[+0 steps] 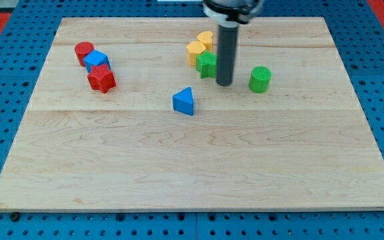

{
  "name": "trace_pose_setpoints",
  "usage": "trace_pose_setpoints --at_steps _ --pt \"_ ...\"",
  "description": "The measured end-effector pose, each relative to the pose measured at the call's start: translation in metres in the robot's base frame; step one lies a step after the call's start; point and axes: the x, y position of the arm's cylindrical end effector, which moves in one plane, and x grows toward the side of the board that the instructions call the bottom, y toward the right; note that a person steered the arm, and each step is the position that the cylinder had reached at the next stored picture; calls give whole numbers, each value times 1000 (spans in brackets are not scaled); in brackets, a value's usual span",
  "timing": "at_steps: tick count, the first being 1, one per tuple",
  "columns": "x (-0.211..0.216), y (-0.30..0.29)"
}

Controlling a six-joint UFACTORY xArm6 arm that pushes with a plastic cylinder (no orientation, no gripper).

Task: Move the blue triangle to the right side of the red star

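The blue triangle (184, 101) lies near the middle of the wooden board (192, 167). The red star (102, 78) lies at the view's upper left, well to the left of the triangle. My tip (224, 83) rests on the board up and to the right of the blue triangle, apart from it, just right of a green star-like block (207, 64).
A blue block (96, 61) touches the red star's upper side, and a red cylinder lies beyond the block. Two yellow blocks (197, 49) (205, 39) sit above the green block. A green cylinder (260, 79) stands right of my tip.
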Motion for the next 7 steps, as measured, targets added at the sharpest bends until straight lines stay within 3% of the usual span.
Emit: trace_pose_setpoints --at_steps 2,7 --pt "54 -38" --pt "27 -188"
